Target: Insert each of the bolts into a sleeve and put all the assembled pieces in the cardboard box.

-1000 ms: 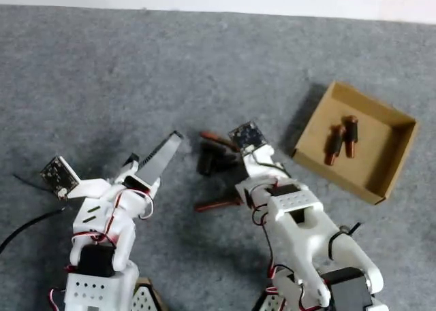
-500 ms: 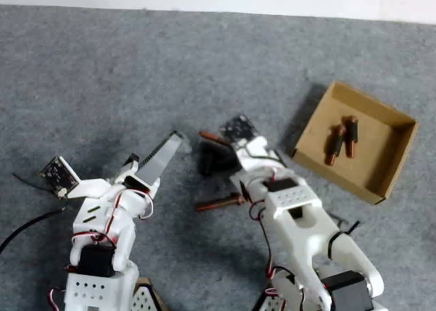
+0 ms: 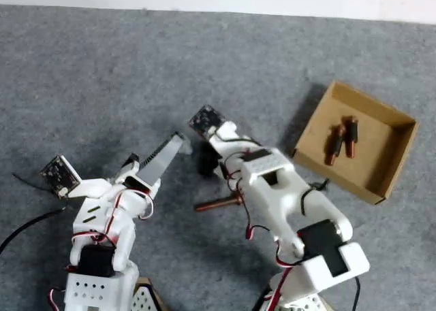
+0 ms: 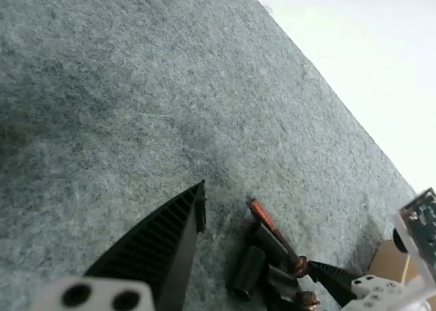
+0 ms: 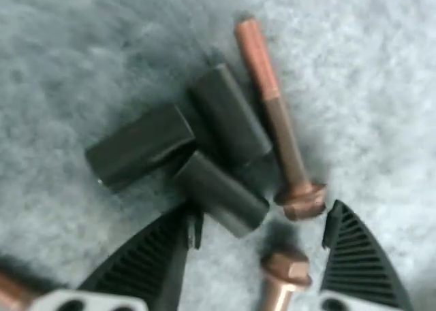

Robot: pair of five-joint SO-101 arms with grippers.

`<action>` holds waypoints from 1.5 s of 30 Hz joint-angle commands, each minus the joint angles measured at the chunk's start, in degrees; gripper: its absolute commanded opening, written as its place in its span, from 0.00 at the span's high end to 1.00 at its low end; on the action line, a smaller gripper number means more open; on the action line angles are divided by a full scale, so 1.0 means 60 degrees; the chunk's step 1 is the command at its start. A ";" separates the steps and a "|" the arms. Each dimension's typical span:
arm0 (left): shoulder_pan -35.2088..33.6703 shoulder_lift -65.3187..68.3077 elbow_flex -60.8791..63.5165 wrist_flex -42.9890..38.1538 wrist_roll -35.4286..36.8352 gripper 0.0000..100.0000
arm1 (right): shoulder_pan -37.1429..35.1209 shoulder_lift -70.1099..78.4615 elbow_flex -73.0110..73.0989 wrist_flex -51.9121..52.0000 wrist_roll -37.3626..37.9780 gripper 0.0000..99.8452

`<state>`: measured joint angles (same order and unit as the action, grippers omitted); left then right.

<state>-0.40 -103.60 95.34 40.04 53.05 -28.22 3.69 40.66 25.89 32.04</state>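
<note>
Near edge of the grey-covered counter (image 3: 102,73): left arm (image 3: 109,216) at the left, its wrist angled toward the centre. The left jaws are released, spread wide. They hang near the pile of parts, not touching it.

Right arm (image 3: 279,188) stretches from the near right edge to the counter's centre, over the parts. Right jaws are released, spread wide and grasping nothing, low over the pile.

Loose bolt (image 3: 214,204) lies flat on the counter beside the right arm, head end tucked under it, nearer than the pile.

In the right wrist view, a copper bolt head (image 5: 286,270) sits in the gap between the spread jaws. Just past the tips are three dark sleeves bunched together, all lying flat. The nearest sleeve (image 5: 221,192) is just off one tip. The middle sleeve (image 5: 228,117) and the side sleeve (image 5: 139,148) lie beyond it. A long bolt (image 5: 276,120) lies flat against the middle sleeve, its head close to the other tip.

Farther off to the right, well apart from the pile, is the cardboard box (image 3: 337,177). Two assembled pieces lie side by side inside, first piece (image 3: 334,144) and second piece (image 3: 351,135).
</note>
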 commanded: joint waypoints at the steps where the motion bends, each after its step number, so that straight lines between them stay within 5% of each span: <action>1: -0.0125 -0.0110 -0.0022 -0.0190 -0.0088 0.35 | -0.0388 0.0505 -0.0549 0.0007 0.0249 0.74; 11: -0.0227 -0.0110 -0.0022 -0.0190 -0.0103 0.35 | -0.0608 0.0549 -0.0579 0.0725 0.0249 0.74; 18: -0.0462 -0.0110 -0.0066 -0.0190 -0.0073 0.35 | -0.0579 0.0579 -0.0593 0.0916 0.0190 1.00; 29: -0.0462 -0.0110 -0.0037 -0.0190 -0.0088 0.35 | -0.0359 0.0183 -0.0549 0.0916 0.0190 1.00; 45: -0.0462 -0.0110 -0.0037 -0.0190 -0.0088 0.35 | -0.0344 -0.5736 0.3495 -0.0886 -0.0703 1.00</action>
<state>-2.51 -103.60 95.34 40.04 53.05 -30.42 -23.91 60.44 21.93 28.70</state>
